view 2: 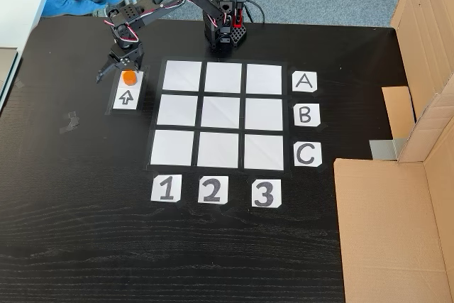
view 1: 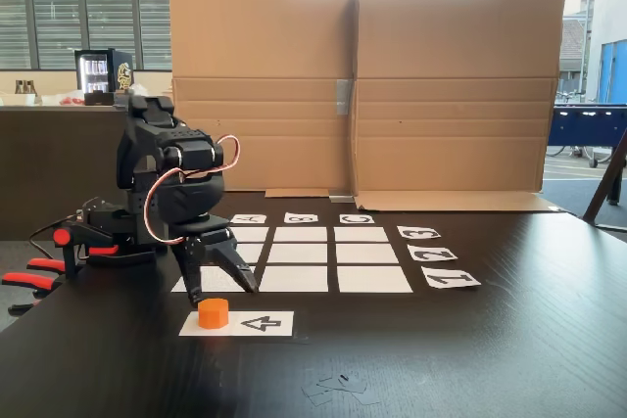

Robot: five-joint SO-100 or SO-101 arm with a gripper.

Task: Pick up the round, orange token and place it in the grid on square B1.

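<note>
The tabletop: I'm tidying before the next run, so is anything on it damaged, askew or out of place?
Mostly tidy. The grid lies square, and the token sits on the arrow strip under the open gripper. One oddity: pale scuffs or scraps on the table near its front edge in a fixed view.

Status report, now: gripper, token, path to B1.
Gripper open, poised just above the token, no grasp yet. Token on arrow strip, outside the grid. Square B1 bare, nothing in the way.
</note>
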